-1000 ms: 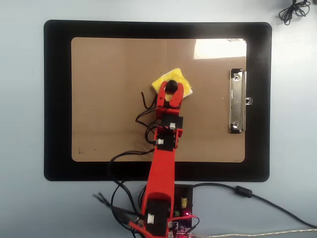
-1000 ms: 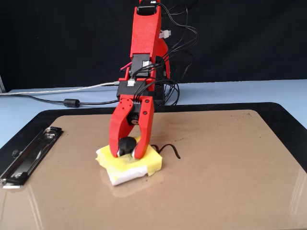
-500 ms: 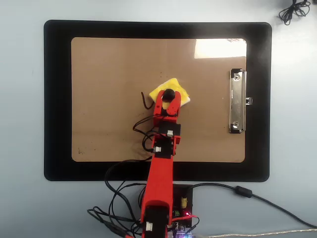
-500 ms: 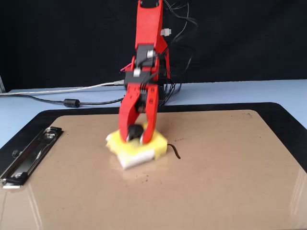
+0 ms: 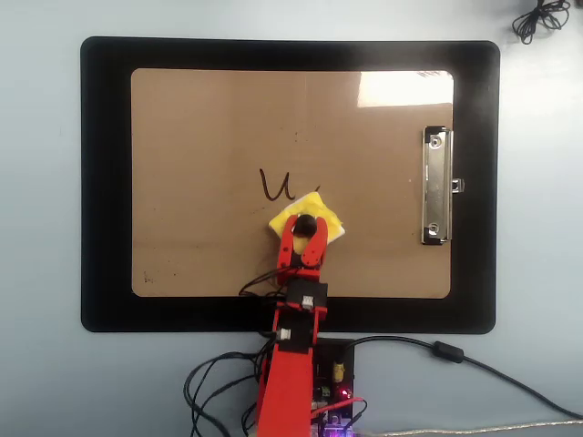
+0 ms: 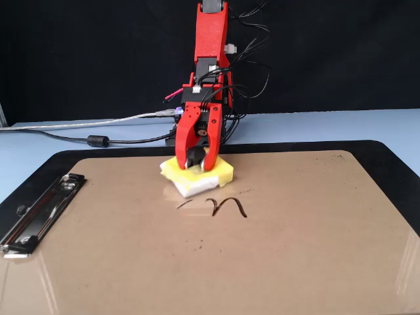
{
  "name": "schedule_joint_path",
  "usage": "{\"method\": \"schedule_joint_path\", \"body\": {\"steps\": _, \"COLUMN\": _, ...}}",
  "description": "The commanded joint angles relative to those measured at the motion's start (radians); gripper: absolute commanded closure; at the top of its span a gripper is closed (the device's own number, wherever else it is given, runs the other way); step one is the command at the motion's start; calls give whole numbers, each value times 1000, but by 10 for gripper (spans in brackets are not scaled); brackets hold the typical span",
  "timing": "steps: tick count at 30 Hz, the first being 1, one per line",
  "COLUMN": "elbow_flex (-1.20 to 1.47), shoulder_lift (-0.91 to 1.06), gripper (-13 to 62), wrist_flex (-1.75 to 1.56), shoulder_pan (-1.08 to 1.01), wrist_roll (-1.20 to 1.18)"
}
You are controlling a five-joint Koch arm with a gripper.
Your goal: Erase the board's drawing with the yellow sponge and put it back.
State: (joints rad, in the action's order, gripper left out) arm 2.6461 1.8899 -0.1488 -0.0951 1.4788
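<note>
A black mat (image 5: 105, 182) lies on the pale table (image 5: 41, 382), a coiled black cable (image 5: 539, 18) nearby.

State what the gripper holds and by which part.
The gripper holds the yellow sponge, its fingers closed on the black knob at its centre.

Red plastic arm (image 6: 211, 39), black cables, red two-fingered hand (image 6: 195, 164).

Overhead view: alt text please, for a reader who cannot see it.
A red arm's claw grips the black knob of the yellow sponge on the board, beside the drawing. The board lies on a black mat, its metal clip at right.
</note>
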Motion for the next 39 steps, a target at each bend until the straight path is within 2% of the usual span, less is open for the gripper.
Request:
{"method": "schedule_joint_path", "body": {"steps": 1, "elbow_flex": -124, "shoulder_lift": -135, "gripper": 574, "wrist_flex": -32, "shoulder_pan": -25, "wrist_roll": 23}}
{"method": "schedule_joint_path", "body": {"steps": 4, "elbow_flex": -298, "shoulder_lift": -327, "gripper": 574, "wrist_flex": -69, "shoulder_pan": -83, "wrist_roll": 21}}
{"method": "schedule_joint_path", "body": {"steps": 6, "elbow_flex": -270, "shoulder_lift": -330, "gripper": 574, "wrist_flex": -89, "shoulder_pan": -143, "wrist_roll": 18}}
{"method": "schedule_joint_path", "body": {"steps": 11, "elbow_flex": 5, "shoulder_lift": -118, "gripper": 574, "wrist_flex": -175, "shoulder_pan": -161, "wrist_roll": 20}}
{"method": "schedule_joint_path", "body": {"steps": 14, "elbow_flex": 52, "shoulder_lift": -63, "gripper": 574, "wrist_flex": -176, "shoulder_pan": -155, "wrist_roll": 23}}
{"method": "schedule_joint_path", "body": {"steps": 17, "elbow_flex": -69, "shoulder_lift": -178, "gripper": 574, "wrist_flex": -176, "shoulder_pan": -126, "wrist_roll": 26}}
{"method": "schedule_joint_path", "body": {"steps": 20, "elbow_flex": -264, "shoulder_lift": -380, "gripper": 574, "wrist_flex": -178, "shoulder_pan": -57, "wrist_roll": 43}}
{"method": "schedule_joint_path", "body": {"steps": 23, "elbow_flex": -316, "shoulder_lift": -426, "gripper": 574, "wrist_flex": -173, "shoulder_pan": 49, "wrist_roll": 94}}
{"method": "schedule_joint_path", "body": {"steps": 26, "elbow_flex": -215, "shoulder_lift": -310, "gripper": 574, "wrist_flex": -169, "shoulder_pan": 153, "wrist_roll": 189}}
{"method": "schedule_joint_path", "body": {"steps": 29, "elbow_flex": -23, "shoulder_lift": -95, "gripper": 574, "wrist_flex": -167, "shoulder_pan": 261, "wrist_roll": 238}}
{"method": "schedule_joint_path", "body": {"steps": 32, "elbow_flex": 25, "shoulder_lift": -29, "gripper": 574, "wrist_flex": -167, "shoulder_pan": 279, "wrist_roll": 238}}
{"method": "schedule_joint_path", "body": {"steps": 34, "elbow_flex": -26, "shoulder_lift": -115, "gripper": 574, "wrist_flex": -178, "shoulder_pan": 281, "wrist_roll": 232}}
{"method": "schedule_joint_path", "body": {"steps": 39, "elbow_flex": -453, "shoulder_lift": -571, "gripper": 574, "wrist_flex": -178, "shoulder_pan": 267, "wrist_roll": 230}}
